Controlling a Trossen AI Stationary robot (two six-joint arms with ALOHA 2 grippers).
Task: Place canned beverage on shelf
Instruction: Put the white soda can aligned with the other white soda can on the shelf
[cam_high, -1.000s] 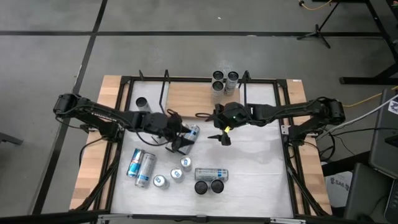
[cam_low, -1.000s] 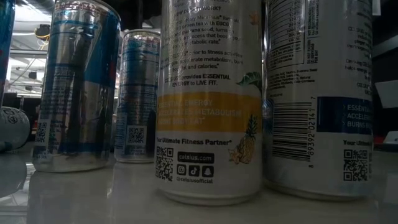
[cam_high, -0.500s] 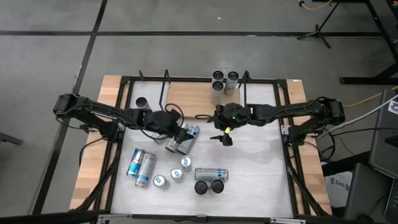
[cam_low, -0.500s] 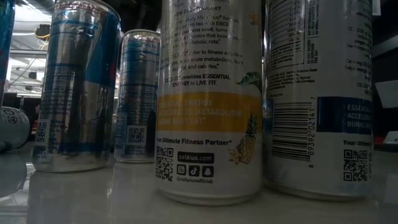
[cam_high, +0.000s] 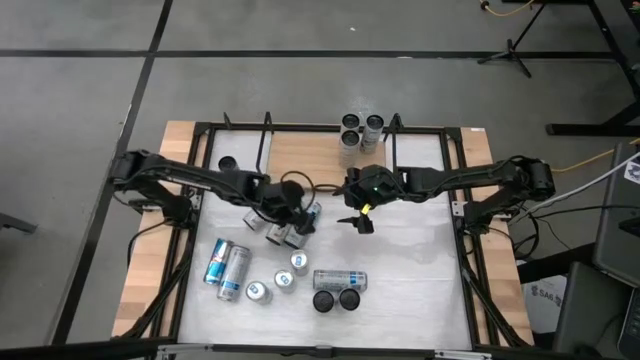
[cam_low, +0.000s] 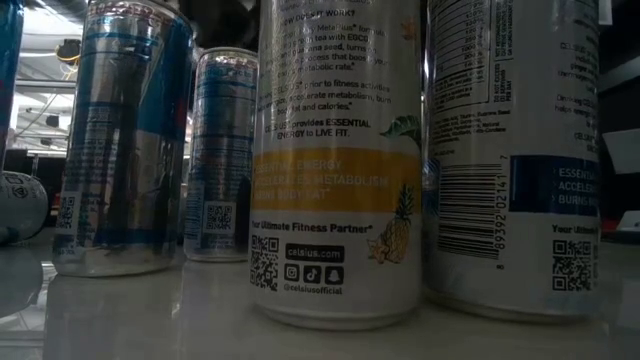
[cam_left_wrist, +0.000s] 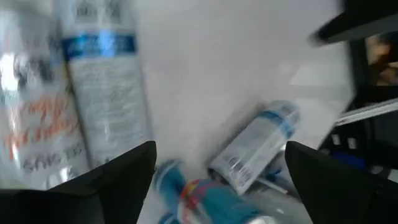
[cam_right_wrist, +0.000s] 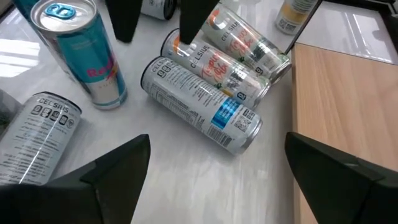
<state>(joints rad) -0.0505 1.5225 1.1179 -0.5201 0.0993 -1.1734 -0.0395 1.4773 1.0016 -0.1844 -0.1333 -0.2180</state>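
Left gripper (cam_high: 290, 225) over the lying cans, jaws released and empty.
The cans (cam_right_wrist: 211, 81) lie touching beside the shelf (cam_right_wrist: 348, 124); closing here could pinch two or roll one off across the counter (cam_high: 410, 270). Right gripper (cam_high: 360, 222) waits apart, jaws spread; which can is targeted looks unclear.

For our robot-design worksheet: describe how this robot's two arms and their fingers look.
Both arms are dark, slender and jointed, with black cables alongside. The right arm carries a small green and yellow mark near its wrist. The left arm shows none. Each wrist view shows two broad, dark, wedge-shaped fingers.
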